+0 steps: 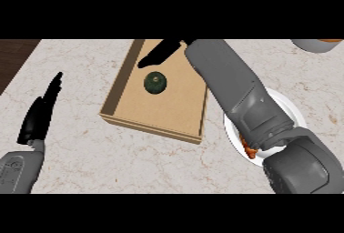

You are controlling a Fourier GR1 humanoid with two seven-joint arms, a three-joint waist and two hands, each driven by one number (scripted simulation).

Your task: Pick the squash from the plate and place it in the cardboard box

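A dark green round squash (155,83) lies inside the cardboard box (129,119), on its floor toward the far half. My right hand (159,53) hovers over the box's far end, just beyond the squash, its fingers straight and holding nothing. The right forearm crosses over the white plate (293,110) at the right and hides most of it; something orange shows at the plate's near rim. My left hand (42,111) rests open at the left on the marble counter, fingers pointing away.
A grey-rimmed container (317,44) with orange contents peeks in at the top right corner. The counter's dark left edge (13,57) shows at the top left. Bare marble lies in front of the box.
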